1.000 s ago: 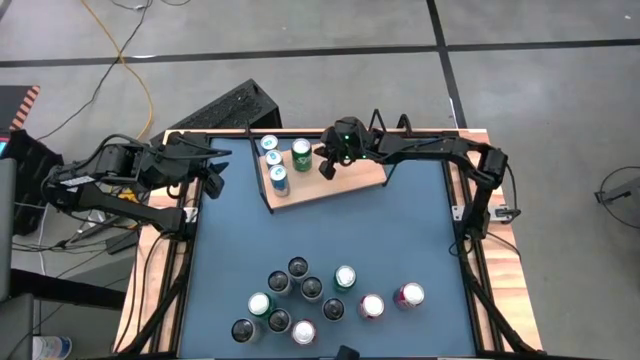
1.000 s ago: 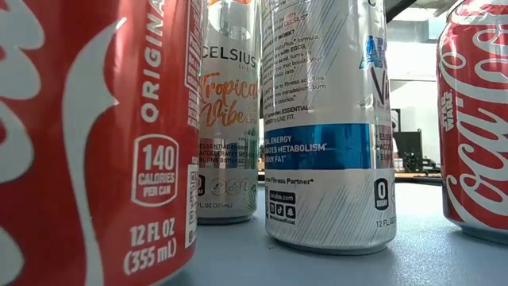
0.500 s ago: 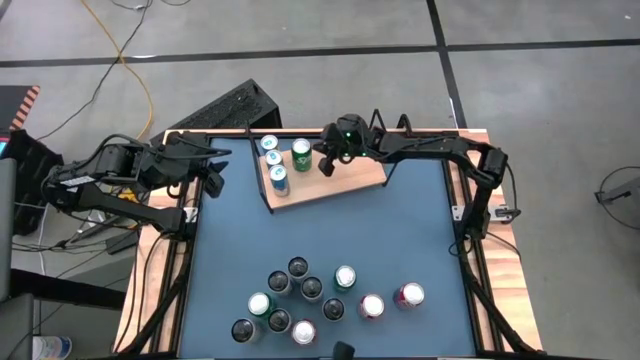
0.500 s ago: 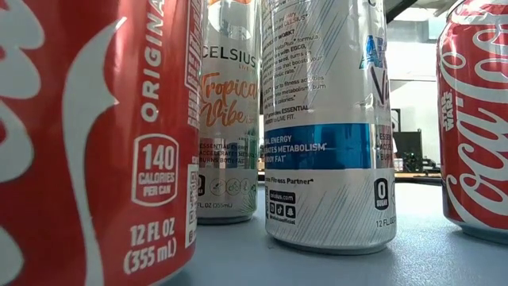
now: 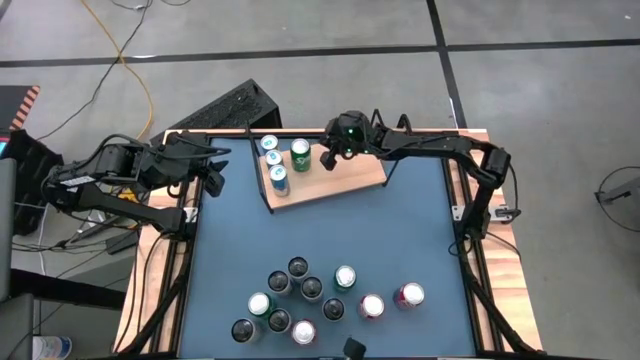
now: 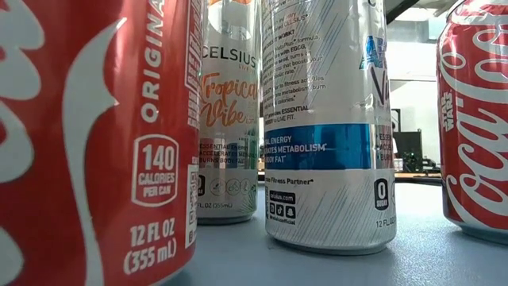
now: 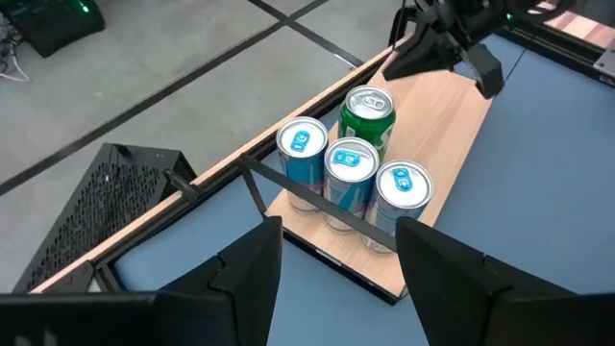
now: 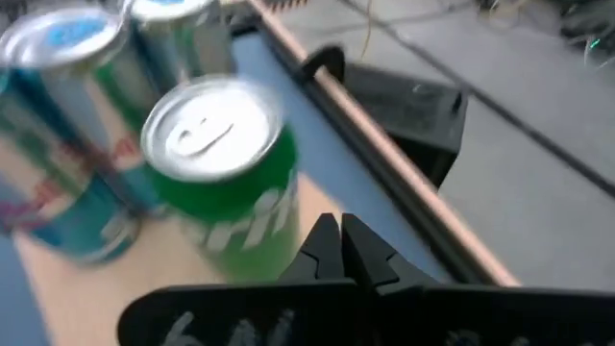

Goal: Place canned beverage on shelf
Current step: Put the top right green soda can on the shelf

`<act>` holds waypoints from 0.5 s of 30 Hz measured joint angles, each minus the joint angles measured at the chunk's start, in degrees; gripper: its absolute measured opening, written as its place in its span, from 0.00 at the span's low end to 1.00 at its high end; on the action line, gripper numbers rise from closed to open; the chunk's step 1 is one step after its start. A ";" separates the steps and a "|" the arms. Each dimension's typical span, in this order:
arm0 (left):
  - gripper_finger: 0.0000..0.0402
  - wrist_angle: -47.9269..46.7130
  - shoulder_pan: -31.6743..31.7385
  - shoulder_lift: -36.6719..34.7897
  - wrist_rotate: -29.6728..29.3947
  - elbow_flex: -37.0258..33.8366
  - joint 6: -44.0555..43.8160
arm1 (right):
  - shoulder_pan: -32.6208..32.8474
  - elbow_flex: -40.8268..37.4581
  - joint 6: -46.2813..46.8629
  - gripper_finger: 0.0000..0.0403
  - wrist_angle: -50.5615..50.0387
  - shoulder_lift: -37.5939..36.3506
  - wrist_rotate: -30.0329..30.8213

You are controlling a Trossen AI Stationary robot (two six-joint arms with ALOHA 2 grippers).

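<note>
Shelf [image 5: 340, 178]: R gripper [image 8: 338, 245] fingers pinched together, empty, beside green can [image 8: 231, 168]; L gripper [image 7: 336, 259] half-open, empty.

Low view: a red can [image 6: 95, 143] and a second red can [image 6: 476, 119], both cut by the frame edges, with two tall cans [image 6: 325, 119] screen the shelf and both tools. Right wrist view: the green can [image 8: 226, 173] just beyond the right tool [image 8: 338, 252] is blurred, its Sprite label still readable.
</note>
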 joint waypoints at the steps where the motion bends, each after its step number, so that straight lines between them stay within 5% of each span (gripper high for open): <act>1: 0.48 0.00 0.01 0.00 0.02 0.00 -0.02 | 0.39 0.01 -0.04 0.00 -1.19 0.00 -0.62; 15: 0.48 -0.02 0.01 0.01 0.02 0.01 -0.39 | 2.50 0.05 -1.32 0.00 2.87 4.97 -3.86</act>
